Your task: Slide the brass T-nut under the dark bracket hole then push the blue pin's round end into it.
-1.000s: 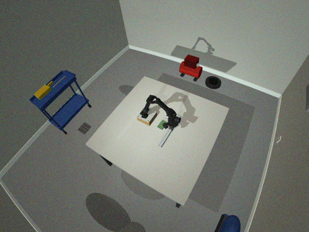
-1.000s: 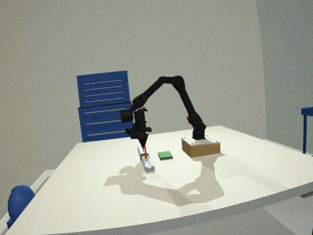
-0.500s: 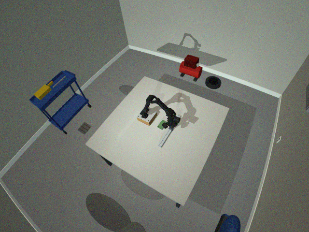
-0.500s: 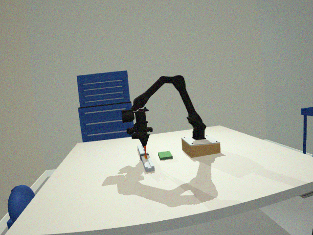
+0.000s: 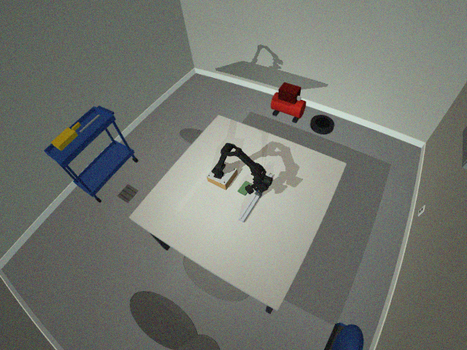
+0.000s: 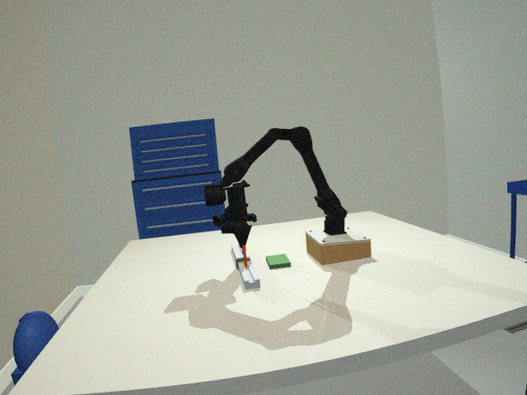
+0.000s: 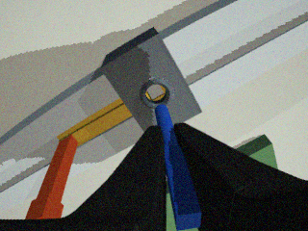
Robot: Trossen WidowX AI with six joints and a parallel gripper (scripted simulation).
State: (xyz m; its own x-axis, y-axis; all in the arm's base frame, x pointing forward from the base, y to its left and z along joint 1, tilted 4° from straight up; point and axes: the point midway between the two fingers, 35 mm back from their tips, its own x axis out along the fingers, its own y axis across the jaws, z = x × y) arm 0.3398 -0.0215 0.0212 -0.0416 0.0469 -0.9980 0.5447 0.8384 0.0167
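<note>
Blue pin at the bracket hole
Our end effector is clamped on the blue pin, its round end near the hole in the dark bracket; brass T-nut in the rail slot, partly under the bracket.

Pale grey-green walls, meeting in corners, with white baseboard along the grey floor. Dim, grainy light, casting dark shadows across floor and wall. A broad off-white surface in the middle. To one side, a blue cart, bearing a yellow box. Near the far wall, a red compressor beside a black tire. Behind the surface in the exterior view, a blue cabinet with pale horizontal strips.
</note>
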